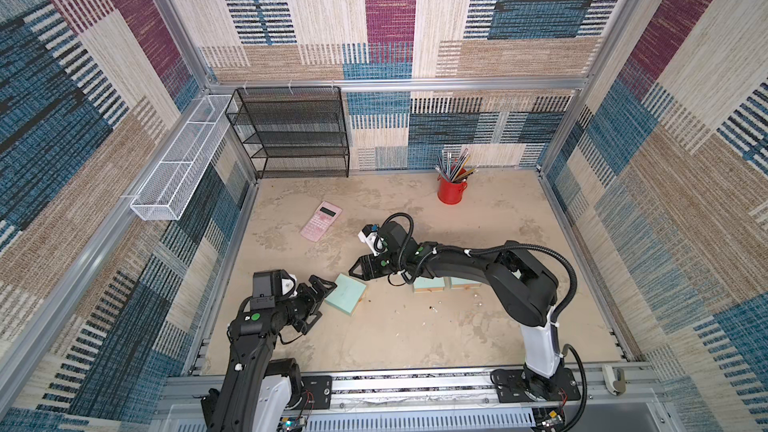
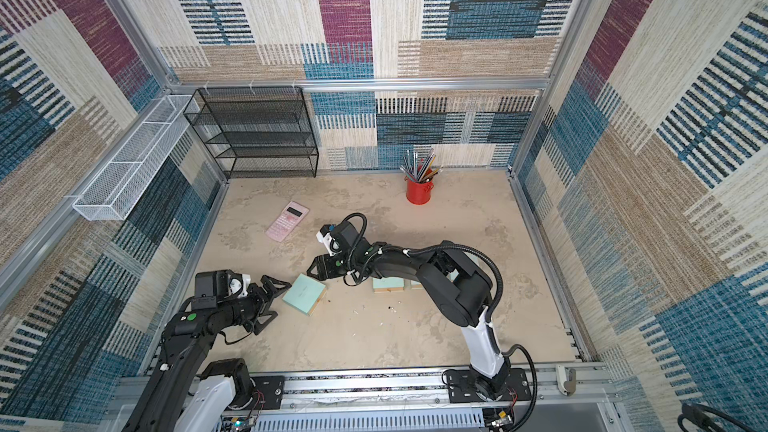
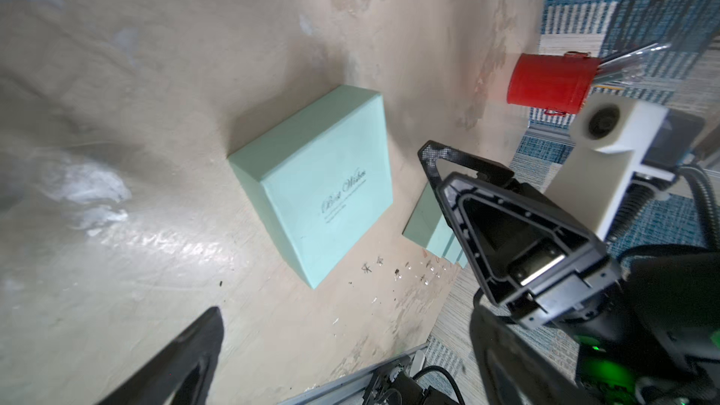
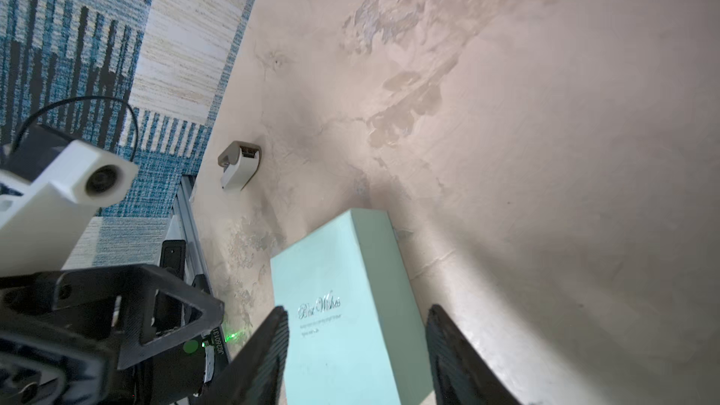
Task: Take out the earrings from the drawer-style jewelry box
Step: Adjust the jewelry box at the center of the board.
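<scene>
Left jaws spread wide and empty, just beside the mint-green box (image 1: 345, 295), probably to brace it. Right jaws parted, gripping nothing, poised over its far corner. Earrings (image 3: 365, 268) lie scattered on the counter (image 1: 415, 347), outside the box.

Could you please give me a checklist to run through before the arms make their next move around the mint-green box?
1. Left gripper open: ok.
2. Right gripper jaws apart: ok.
3. Mint-green box free of both grippers: cannot tell; a left finger looks very near its corner in a top view.
4. Earrings out on the table: ok, several specks.
5. No earrings left in the box: cannot tell; its inside is hidden.
6. Pink calculator and red pencil cup well away: ok.
</scene>
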{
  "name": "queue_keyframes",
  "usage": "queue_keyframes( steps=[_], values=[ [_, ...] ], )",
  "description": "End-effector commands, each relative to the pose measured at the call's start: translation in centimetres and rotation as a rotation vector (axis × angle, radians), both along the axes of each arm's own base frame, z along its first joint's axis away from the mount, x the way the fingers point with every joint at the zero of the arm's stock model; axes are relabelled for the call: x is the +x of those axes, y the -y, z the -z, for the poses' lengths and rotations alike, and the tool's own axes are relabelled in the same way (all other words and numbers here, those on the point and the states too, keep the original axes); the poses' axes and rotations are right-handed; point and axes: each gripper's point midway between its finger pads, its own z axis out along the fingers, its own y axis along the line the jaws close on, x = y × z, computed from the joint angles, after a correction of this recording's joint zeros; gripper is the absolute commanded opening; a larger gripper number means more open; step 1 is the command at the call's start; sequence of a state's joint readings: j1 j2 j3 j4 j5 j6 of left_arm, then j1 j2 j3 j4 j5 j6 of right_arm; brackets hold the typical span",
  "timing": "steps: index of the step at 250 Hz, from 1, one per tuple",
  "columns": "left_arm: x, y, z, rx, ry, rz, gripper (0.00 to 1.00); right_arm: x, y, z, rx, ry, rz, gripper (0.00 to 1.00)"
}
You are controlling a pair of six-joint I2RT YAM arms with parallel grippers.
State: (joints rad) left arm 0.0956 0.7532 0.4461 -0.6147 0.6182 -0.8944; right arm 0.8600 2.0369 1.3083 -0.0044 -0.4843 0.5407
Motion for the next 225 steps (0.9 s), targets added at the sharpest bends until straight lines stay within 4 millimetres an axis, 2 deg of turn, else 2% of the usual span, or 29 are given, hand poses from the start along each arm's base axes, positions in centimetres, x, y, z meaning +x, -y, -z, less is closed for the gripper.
queue_keyframes(
  steps=[1,91,185,205,225],
  values=[
    [1.7,0.4,-0.3,-0.052,0.044,-0.015,0.99,-0.9,-0.8,-0.2,0.054,-0.030,-0.061,0.59],
    [4.4,1.2,1.9,-0.081,0.027,-0.015,1.00,-2.6,0.1,0.1,0.075,-0.080,-0.069,0.58],
    [7.1,2.1,2.0,-0.071,0.070,0.017,0.99,-4.9,0.8,0.0,0.083,-0.096,-0.063,0.57],
    [7.6,2.5,1.9,-0.073,0.073,0.032,1.00,-4.8,1.3,0.0,0.075,-0.092,-0.026,0.57],
    [7.7,2.5,2.1,-0.062,0.062,0.043,1.00,-3.8,2.1,0.2,0.042,-0.076,0.053,0.57]
  ],
)
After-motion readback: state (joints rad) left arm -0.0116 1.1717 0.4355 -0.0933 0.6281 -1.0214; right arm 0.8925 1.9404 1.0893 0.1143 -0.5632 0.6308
